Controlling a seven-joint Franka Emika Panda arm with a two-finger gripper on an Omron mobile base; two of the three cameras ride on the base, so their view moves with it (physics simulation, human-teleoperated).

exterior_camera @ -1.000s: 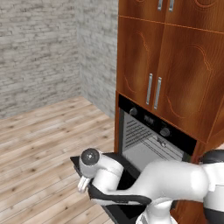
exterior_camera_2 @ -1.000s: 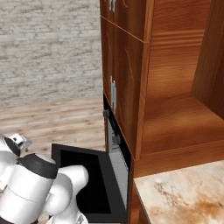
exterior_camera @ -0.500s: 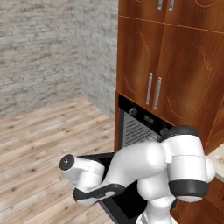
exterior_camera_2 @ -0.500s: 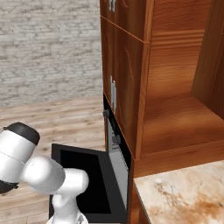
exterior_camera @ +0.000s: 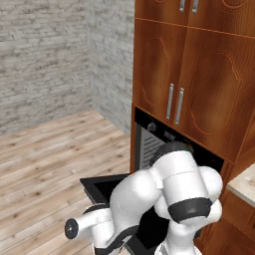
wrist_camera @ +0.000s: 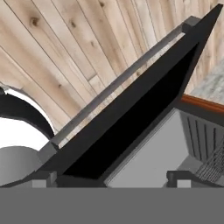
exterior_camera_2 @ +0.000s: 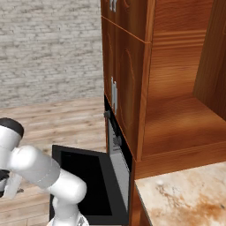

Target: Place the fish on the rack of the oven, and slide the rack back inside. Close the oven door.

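Note:
The black oven (exterior_camera: 164, 135), set in reddish-brown cabinetry, has its oven door (exterior_camera: 105, 187) folded down flat, also seen from the other side (exterior_camera_2: 84, 176). In the hand view the oven door (wrist_camera: 131, 118) runs diagonally with its long bar handle (wrist_camera: 127, 83) toward the wooden floor. Beyond the door lies the grey oven cavity, where the wire grid of the rack (wrist_camera: 213, 165) shows at the right edge. My gripper (wrist_camera: 113, 179) hangs low near the door's front, open, with nothing between its fingertips (wrist_camera: 52, 177). The fish is out of view.
Wooden cabinet doors with silver handles (exterior_camera: 174, 102) stand above the oven. A speckled counter corner (exterior_camera_2: 185, 198) sits at the right, under an open wooden niche (exterior_camera_2: 181, 119). Plank floor (exterior_camera: 45, 149) spreads left of the door to the brick walls. My white arm (exterior_camera: 169, 194) bulks in front of the oven.
The arm has swung down and to the left, bringing the hand low in front of the open door. The door and oven have not moved; the jaws stay wide.

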